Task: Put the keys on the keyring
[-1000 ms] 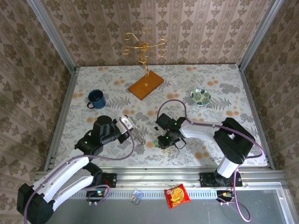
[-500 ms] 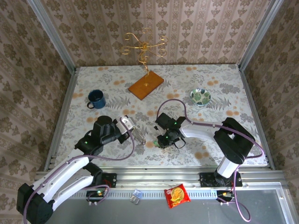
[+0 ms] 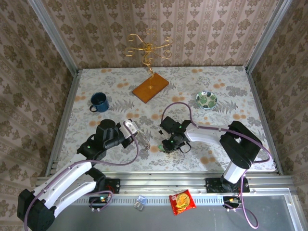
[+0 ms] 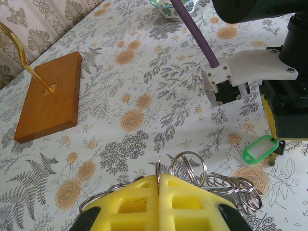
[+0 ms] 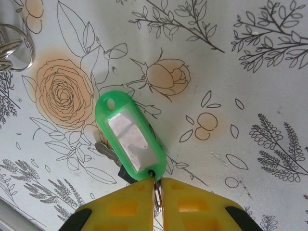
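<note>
Left clamped, right still closing — left hand [image 4: 159,185] on keyring [image 4: 226,186], right hand [image 5: 158,190] on end of green key [image 5: 132,137].

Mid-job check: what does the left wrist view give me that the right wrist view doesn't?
Left wrist: the wooden base, the bowl and the left end effector shut on the keyring. Right wrist: a key tucked under the green tag, and the right end effector closing around its small loop. Both: the green tag, the keyring and the floral table.
</note>
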`<action>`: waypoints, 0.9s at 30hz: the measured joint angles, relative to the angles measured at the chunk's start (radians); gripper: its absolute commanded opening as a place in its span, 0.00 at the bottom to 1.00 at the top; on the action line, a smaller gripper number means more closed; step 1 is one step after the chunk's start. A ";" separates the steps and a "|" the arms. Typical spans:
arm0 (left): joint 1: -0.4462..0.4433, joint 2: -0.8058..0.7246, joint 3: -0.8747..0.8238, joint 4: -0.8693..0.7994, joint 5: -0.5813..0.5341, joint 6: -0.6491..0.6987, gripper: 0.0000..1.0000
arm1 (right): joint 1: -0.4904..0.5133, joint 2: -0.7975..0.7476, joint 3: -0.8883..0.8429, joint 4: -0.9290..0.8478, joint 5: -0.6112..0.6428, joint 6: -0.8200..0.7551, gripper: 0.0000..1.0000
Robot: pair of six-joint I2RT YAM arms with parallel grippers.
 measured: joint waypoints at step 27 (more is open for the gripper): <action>-0.003 0.000 0.000 0.000 0.001 0.003 0.00 | 0.008 -0.065 0.010 -0.061 0.060 -0.037 0.00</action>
